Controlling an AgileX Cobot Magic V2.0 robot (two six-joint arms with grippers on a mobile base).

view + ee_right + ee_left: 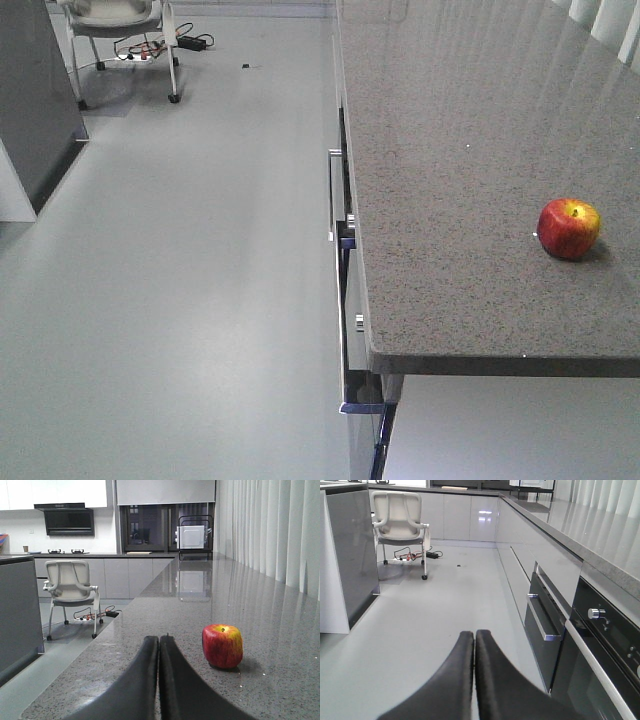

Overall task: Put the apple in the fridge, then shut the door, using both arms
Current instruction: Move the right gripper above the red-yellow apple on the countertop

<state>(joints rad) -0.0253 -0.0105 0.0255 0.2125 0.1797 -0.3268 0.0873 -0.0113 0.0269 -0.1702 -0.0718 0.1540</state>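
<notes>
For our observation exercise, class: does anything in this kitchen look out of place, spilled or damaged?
Nothing looks spilled or broken. The apple sits upright on the counter. The only untidy spot is loose cables lying tangled on the floor by the chair.

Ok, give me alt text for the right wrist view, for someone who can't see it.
A red-and-yellow apple sits on a speckled stone counter, just right of and beyond the shut right gripper. A white chair stands on the floor at left.

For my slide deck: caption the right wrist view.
Shut right claw above the speckled counter, red apple resting ahead to its right.
</notes>
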